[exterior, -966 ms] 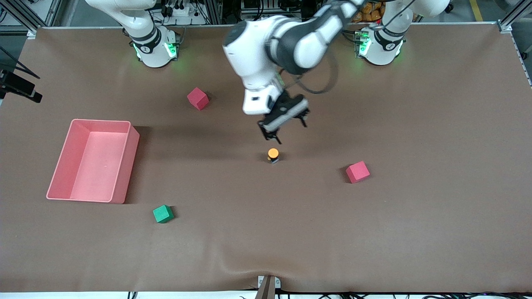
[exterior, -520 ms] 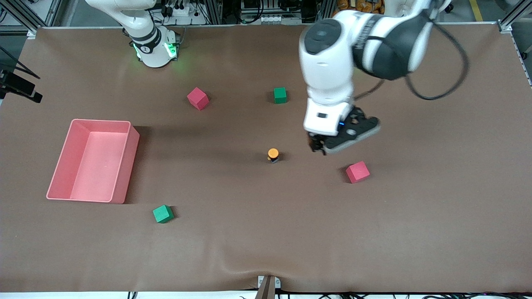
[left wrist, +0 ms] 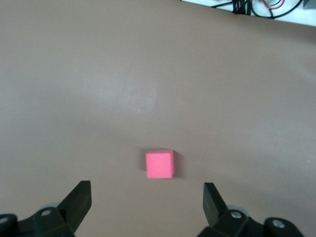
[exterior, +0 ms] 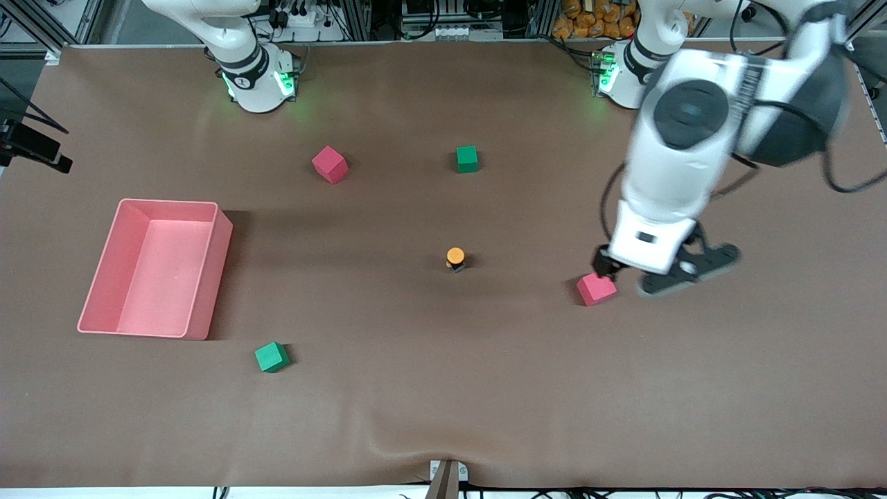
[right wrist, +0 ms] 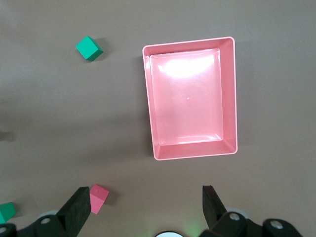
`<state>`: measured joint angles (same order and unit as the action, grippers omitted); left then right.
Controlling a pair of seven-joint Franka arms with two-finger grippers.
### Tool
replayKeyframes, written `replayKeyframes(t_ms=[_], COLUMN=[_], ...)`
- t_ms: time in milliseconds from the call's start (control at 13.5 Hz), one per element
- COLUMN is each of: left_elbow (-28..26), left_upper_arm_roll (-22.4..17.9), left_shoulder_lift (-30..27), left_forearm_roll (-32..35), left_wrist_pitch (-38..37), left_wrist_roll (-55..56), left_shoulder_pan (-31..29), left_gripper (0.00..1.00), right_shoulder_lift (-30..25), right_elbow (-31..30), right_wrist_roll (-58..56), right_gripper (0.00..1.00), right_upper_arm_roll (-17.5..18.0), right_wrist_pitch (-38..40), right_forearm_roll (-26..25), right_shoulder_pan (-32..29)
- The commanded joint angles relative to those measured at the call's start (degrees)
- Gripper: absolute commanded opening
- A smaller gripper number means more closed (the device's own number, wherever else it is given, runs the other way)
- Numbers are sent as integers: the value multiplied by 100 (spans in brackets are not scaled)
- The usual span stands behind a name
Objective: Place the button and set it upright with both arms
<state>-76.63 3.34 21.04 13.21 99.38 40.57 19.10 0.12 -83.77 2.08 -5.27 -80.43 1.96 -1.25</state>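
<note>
A brown mat (exterior: 443,388) covers the whole table, with metal framing and cables along the edge where the two arm bases stand. In the front view the button (exterior: 455,258) stands upright near the middle of the mat, orange cap up, with nothing touching it. The left arm reaches out from its base, and the left gripper (exterior: 627,277) hangs over the mat toward the left arm's end of the table, right above a red cube (exterior: 596,288) that sits well apart from the button. A second red cube (exterior: 330,164) and a green cube (exterior: 467,159) lie nearer to the bases than the button. Another green cube (exterior: 271,357) lies nearer to the front camera. A pink bin (exterior: 201,277) rests toward the right arm's end of the table. Only the right arm's base, lower links and gripper fingers show here; it waits, raised.

In the left wrist view the left gripper (left wrist: 147,200) has its fingers (left wrist: 78,200) spread wide with nothing between them, and the red cube (left wrist: 160,164) lies on the mat below, between the two tips.

In the right wrist view the right gripper (right wrist: 143,207) is likewise spread and empty, high over the pink bin (right wrist: 192,153). A red cube (right wrist: 98,198) and two green cubes (right wrist: 89,48) (right wrist: 7,212) show around it on the mat.
</note>
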Motion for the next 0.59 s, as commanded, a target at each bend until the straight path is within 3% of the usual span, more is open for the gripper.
replayKeyframes(t_ms=[0,520], left_elbow=[-89,-176], left_upper_arm_roll=[44,44], left_shoulder_lift=[-100,-609], left_forearm_roll=[-363,-609], left_wrist_pitch=[178,100], left_wrist_roll=[-637,-2026], left_shoulder_pan=[-380,-1241], left_gripper=[100,100], right_shoulder_lift=[6,-20], right_elbow=[28,1], right_wrist_roll=[-76,-691], right_gripper=[100,100], right_upper_arm_roll=[52,52], right_wrist_pitch=[-8,71], right_forearm_roll=[-64,-134], right_shoulder_pan=[-68,-85])
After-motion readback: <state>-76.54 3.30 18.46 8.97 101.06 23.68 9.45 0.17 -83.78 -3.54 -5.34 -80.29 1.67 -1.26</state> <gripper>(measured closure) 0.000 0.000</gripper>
